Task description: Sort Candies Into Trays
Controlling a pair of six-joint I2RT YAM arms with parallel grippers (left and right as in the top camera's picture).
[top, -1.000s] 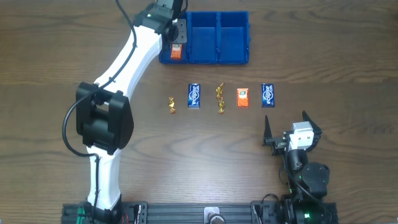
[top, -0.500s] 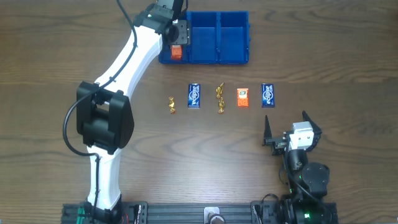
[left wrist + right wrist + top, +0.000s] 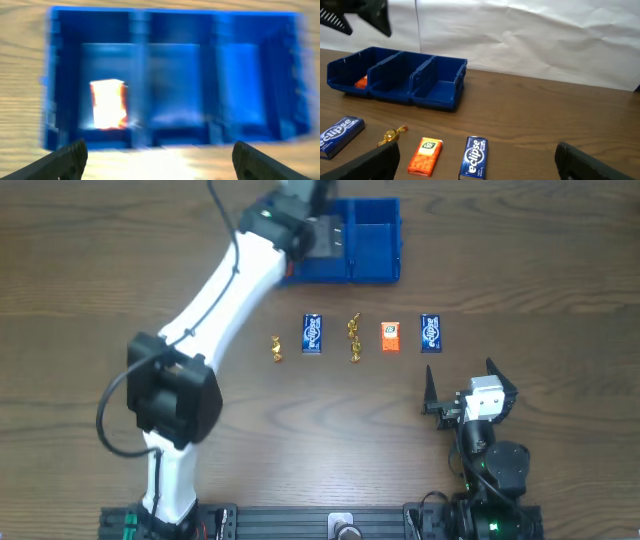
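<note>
Right gripper (image 3: pixel 480 165): jaws spread wide, nothing between them, well above the table. Just ahead lie a loose orange pack (image 3: pixel 425 156) and a blue pack (image 3: pixel 474 157), side by side, not touching. A little farther on is a gold wrapped sweet (image 3: pixel 392 135), with a 2nd blue pack (image 3: pixel 340 132) off to the orange pack's side. Well beyond stands the blue tray (image 3: pixel 436 97), 3 compartments.

Left gripper (image 3: pixel 160 162): jaws spread, empty, above the tray. Below them a binned orange pack (image 3: pixel 107 105) lies in an end compartment.

Judgement: packs look light, stiff and glossy, probably slippery. Pinch across the long edges at mid-length. The sweet is tiny with crinkly foil, so grip its body, not the twisted ends.
</note>
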